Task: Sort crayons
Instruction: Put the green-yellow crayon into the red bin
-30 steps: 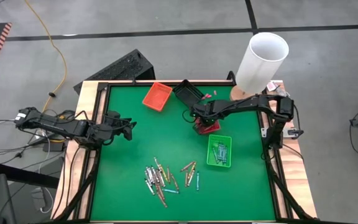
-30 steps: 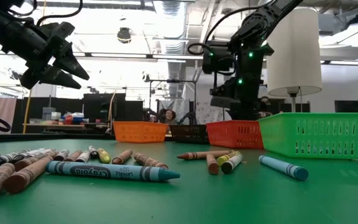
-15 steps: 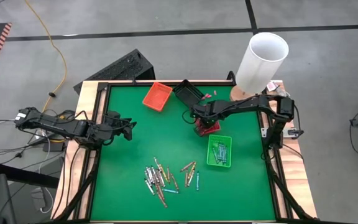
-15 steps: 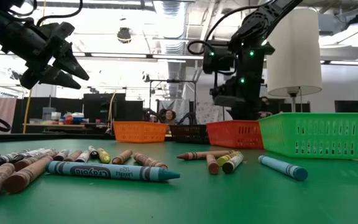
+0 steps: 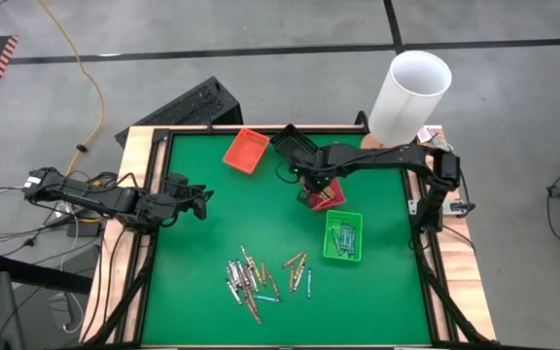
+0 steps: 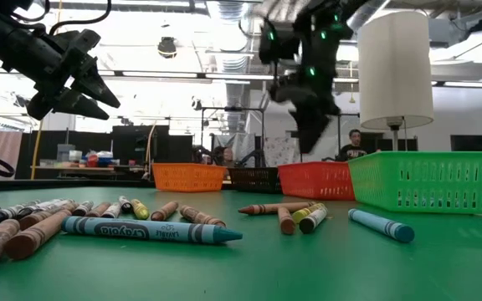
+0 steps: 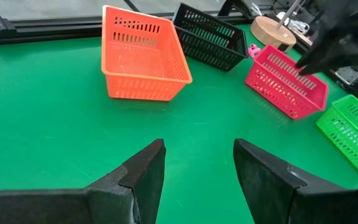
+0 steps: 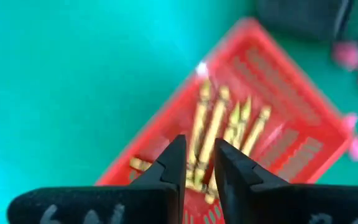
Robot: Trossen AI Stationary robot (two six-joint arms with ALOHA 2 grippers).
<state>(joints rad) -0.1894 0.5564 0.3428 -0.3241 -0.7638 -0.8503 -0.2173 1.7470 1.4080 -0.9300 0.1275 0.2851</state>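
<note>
right gripper [image 8: 197,163] above the red tray [image 8: 291,99], jaws slightly parted, gripping nothing; yellow-orange crayons [image 8: 219,134] lie in that tray right below the fingertips (blurry); green tray [image 5: 343,236] just beside holds more crayons; loose crayon pile [image 5: 261,274] on the green table [image 5: 202,262], well apart; left gripper [image 5: 200,202] waits open near the table's left edge, empty

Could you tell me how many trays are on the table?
4: orange tray at the back left, black tray beside it, red tray mid-table, green tray in front of it.
</note>
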